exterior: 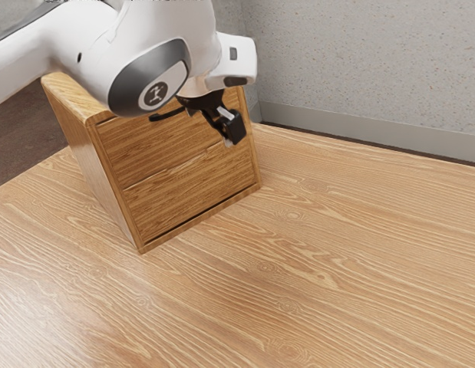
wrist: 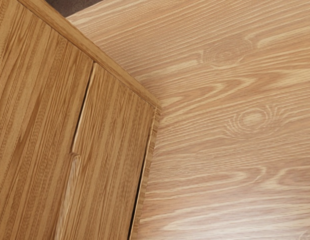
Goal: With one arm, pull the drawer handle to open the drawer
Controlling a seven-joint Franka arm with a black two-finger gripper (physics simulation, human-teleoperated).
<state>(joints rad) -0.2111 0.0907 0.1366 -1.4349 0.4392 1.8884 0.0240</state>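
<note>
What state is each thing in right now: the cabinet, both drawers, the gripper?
Cabinet: upright on the table.
Upper drawer: shut, front flush with the cabinet.
Lower drawer: shut, front flush.
Gripper: close in front of the upper drawer, toward the exterior view's right; open or shut cannot be told.

The arm (exterior: 84, 46) covers the upper drawer's (exterior: 153, 149) top; the wrist view crops the cabinet (wrist: 34, 125).

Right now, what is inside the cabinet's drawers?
Nothing shows: the upper drawer and lower drawer look shut, so any contents are hidden. The arm and claw cover part of the upper front.
</note>
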